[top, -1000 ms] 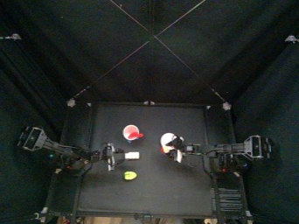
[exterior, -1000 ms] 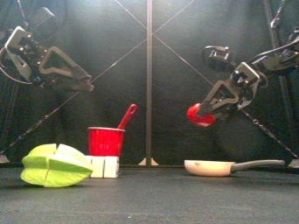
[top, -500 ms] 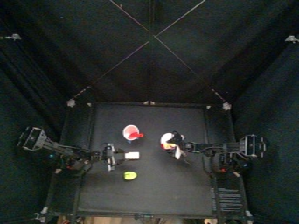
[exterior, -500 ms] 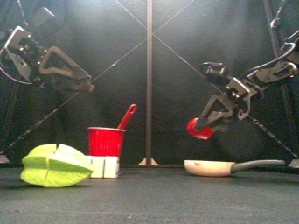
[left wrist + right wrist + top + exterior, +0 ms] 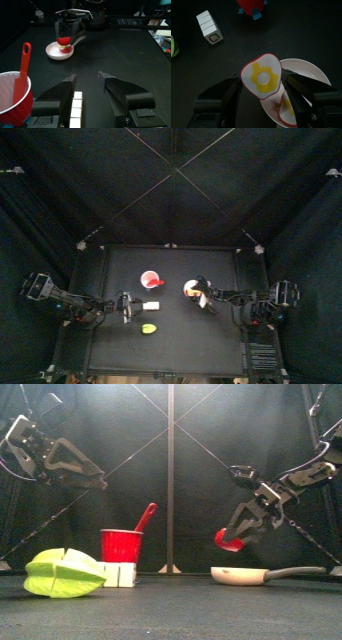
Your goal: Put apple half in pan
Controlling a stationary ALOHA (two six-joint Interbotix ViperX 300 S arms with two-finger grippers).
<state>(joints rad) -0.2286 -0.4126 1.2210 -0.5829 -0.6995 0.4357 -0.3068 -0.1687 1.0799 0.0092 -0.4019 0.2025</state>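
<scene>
The apple half (image 5: 226, 540) is red with a pale cut face and a yellow centre (image 5: 262, 76). My right gripper (image 5: 235, 533) is shut on it and holds it a little above the pan (image 5: 245, 574), a small white dish with a handle pointing right. From the left wrist, the apple half (image 5: 63, 41) hangs just over the pan (image 5: 59, 52). My left gripper (image 5: 87, 84) rests raised at the left (image 5: 91, 480), open and holding nothing.
A red cup (image 5: 122, 544) with a red spoon stands left of centre, a small cream block (image 5: 120, 576) at its foot. A yellow-green piece (image 5: 62, 572) lies at the front left. Black curtains surround the table (image 5: 181, 343).
My right gripper has come down and slightly left with the apple half, from well above the pan to just over it. The left arm has not moved.
</scene>
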